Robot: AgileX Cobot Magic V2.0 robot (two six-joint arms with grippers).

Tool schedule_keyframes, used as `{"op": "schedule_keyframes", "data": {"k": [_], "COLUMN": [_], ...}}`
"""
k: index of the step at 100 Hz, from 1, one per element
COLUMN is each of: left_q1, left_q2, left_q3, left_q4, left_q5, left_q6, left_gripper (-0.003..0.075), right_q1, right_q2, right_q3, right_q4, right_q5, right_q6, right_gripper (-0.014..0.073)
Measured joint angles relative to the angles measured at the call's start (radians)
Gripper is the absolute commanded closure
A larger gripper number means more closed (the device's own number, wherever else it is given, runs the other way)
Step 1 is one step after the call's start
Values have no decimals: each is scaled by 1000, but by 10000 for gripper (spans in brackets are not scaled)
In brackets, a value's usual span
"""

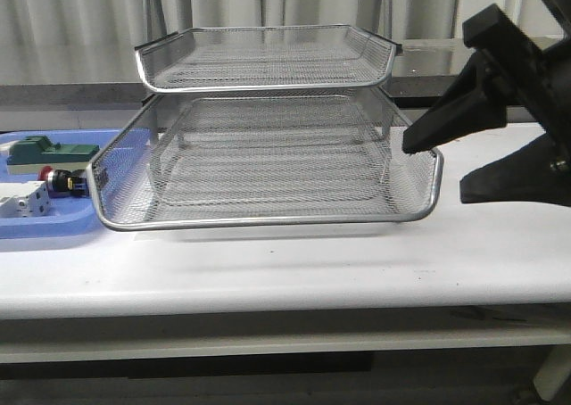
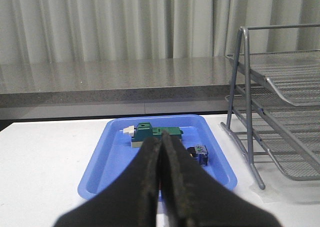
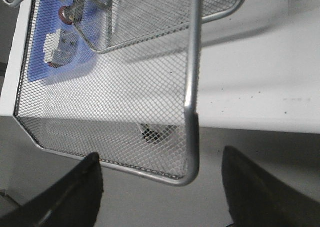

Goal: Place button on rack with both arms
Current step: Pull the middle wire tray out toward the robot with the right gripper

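Note:
The button (image 1: 55, 178), red cap and black body, lies in the blue tray (image 1: 62, 225) at the left, and shows through the mesh (image 3: 67, 14) in the right wrist view. The rack (image 1: 268, 169) stands mid-table with a lower tier slid out forward. My right gripper (image 1: 437, 167) is open, and that tier's front right corner (image 3: 190, 169) sits between its fingers with gaps on both sides. My left gripper (image 2: 162, 143) is shut and empty, held short of the tray (image 2: 100, 177). A small black-and-blue part (image 2: 198, 153) lies beside its fingers; I cannot tell whether it is the button.
A green block (image 1: 52, 148) and a white block (image 1: 27, 200) share the blue tray with the button. The rack's thin legs (image 2: 240, 112) stand just right of the tray. The table's front edge runs close below the pulled-out tier.

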Motion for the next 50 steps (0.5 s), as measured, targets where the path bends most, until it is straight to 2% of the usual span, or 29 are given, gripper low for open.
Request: {"op": "schedule_keyframes", "data": {"k": [16,33,50], "left_q1": [0,0,0], "left_q2": [0,0,0], "left_q3": [0,0,0], "left_q4": [0,0,0], "left_q5": [0,0,0], "left_q6": [0,0,0], "left_gripper": [716,716,716], "right_q1": [0,0,0], "right_q2": [-82,-175,-279], "right_q3": [0,0,-43], "right_q4": [-203,-529,-857], "right_q5": [-18,-6,81], "right_q6": [165,414,682], "right_gripper": [78,78,78]}}
